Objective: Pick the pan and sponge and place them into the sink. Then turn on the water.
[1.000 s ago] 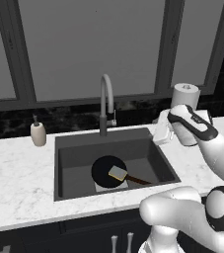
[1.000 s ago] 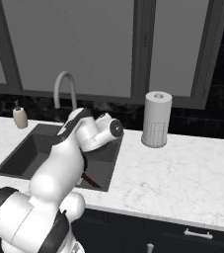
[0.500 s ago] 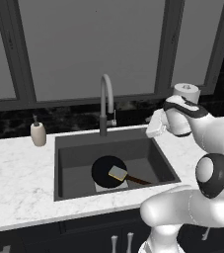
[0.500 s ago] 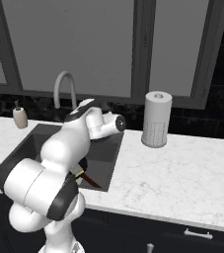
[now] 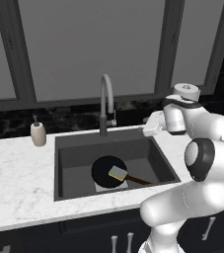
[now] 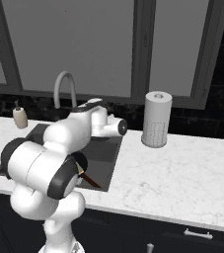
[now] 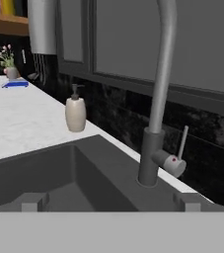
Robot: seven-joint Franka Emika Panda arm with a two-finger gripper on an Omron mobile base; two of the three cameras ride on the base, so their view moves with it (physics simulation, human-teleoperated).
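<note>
I see pan (image 5: pixel 106 170) with sponge (image 5: pixel 117 173) on it in sink (image 5: pixel 74 143); my gripper (image 5: pixel 150 126) jaws wide, empty, near faucet (image 7: pixel 158 99).

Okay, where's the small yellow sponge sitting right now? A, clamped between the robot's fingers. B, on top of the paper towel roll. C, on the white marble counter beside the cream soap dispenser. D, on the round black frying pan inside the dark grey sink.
D: the small yellow sponge lies on the round black frying pan, which rests at the bottom of the dark grey sink.
</note>
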